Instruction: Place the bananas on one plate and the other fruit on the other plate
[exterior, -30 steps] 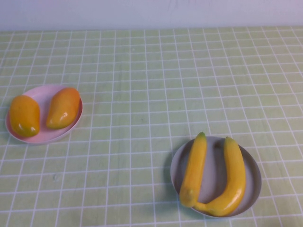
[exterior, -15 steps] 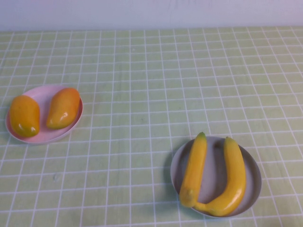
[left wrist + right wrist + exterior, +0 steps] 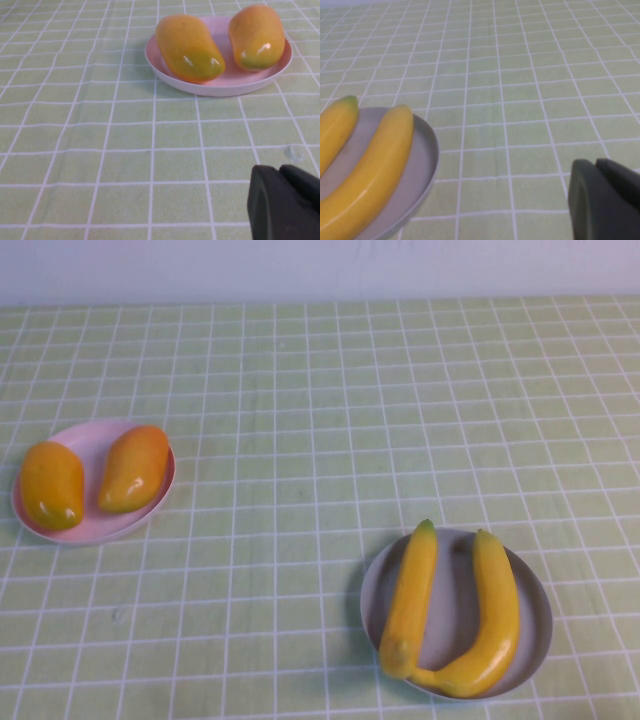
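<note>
Both bananas (image 3: 450, 615) lie on the grey-blue plate (image 3: 535, 625); both mangoes (image 3: 90, 478) sit on the pink plate (image 3: 90, 532). Sorting looks finished. The left gripper (image 3: 285, 205) and right gripper (image 3: 605, 202) are off the worktop (image 3: 320, 420), holding nothing; both are shut.

Table (image 3: 330, 440) covered edge to edge in a light green cloth (image 3: 300, 570) gridded with thin white lines. Plain pale wall (image 3: 320, 268) along the far edge. Soft, even light, with short faint shadows.
</note>
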{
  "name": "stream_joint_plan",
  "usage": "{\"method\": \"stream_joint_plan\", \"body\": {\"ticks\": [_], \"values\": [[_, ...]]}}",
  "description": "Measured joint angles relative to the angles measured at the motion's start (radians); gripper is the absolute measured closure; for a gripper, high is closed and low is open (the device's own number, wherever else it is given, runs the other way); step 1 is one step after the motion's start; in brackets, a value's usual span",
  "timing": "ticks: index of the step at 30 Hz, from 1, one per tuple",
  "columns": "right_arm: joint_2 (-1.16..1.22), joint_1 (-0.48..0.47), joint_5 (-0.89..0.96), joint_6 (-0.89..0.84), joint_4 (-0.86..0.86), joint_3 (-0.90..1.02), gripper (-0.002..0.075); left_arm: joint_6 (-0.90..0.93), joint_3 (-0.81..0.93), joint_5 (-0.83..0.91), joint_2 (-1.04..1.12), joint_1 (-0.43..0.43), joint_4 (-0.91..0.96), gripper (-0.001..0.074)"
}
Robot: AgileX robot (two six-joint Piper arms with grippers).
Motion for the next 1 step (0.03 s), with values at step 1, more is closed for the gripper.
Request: {"method": "stream_joint_plan", "body": {"ticks": [1], "values": [[0.000, 0.000, 0.000, 0.000, 0.000, 0.000, 0.0741, 0.000, 0.000, 0.000, 0.000, 0.000, 0.000, 0.0739]]}}
